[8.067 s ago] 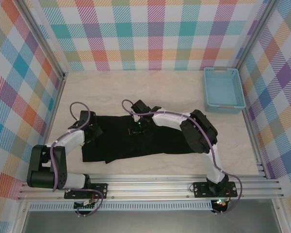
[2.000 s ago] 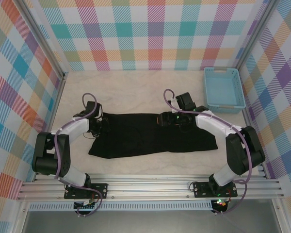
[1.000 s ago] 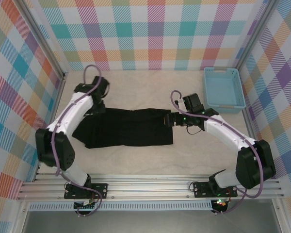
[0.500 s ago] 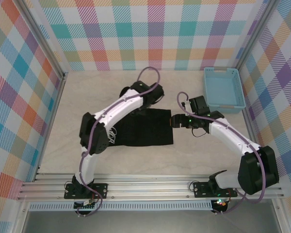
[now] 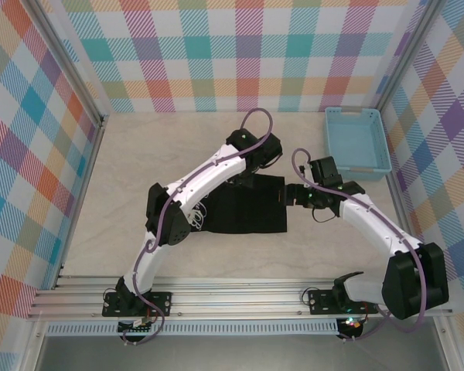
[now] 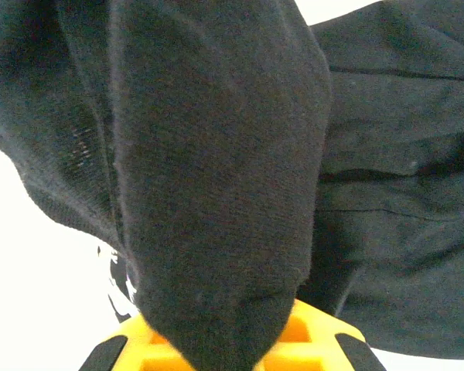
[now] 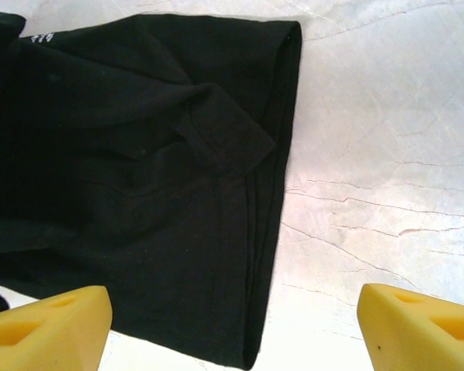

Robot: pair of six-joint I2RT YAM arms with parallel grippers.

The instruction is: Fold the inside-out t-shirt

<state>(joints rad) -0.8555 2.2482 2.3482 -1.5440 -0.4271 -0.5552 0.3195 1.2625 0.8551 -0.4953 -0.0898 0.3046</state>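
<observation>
Over the last second the left gripper (image 5: pixel 247 168) has carried the left end of the inside-out t-shirt (image 5: pixel 243 209) across to the right, and the long black strip is now a compact, doubled rectangle on the table (image 5: pixel 139 154) at centre. Its jaws are closed on a fold of black cloth, which drapes over the yellow fingers in the left wrist view. The right gripper (image 5: pixel 292 195) hovers just beside the shirt's right edge, jaws wide and holding nothing. Judgement: the crosswise fold is under way, and lowering and release remain. The light-blue basket (image 5: pixel 329 143) stands at the far right, apart from the shirt, with nothing in it.
</observation>
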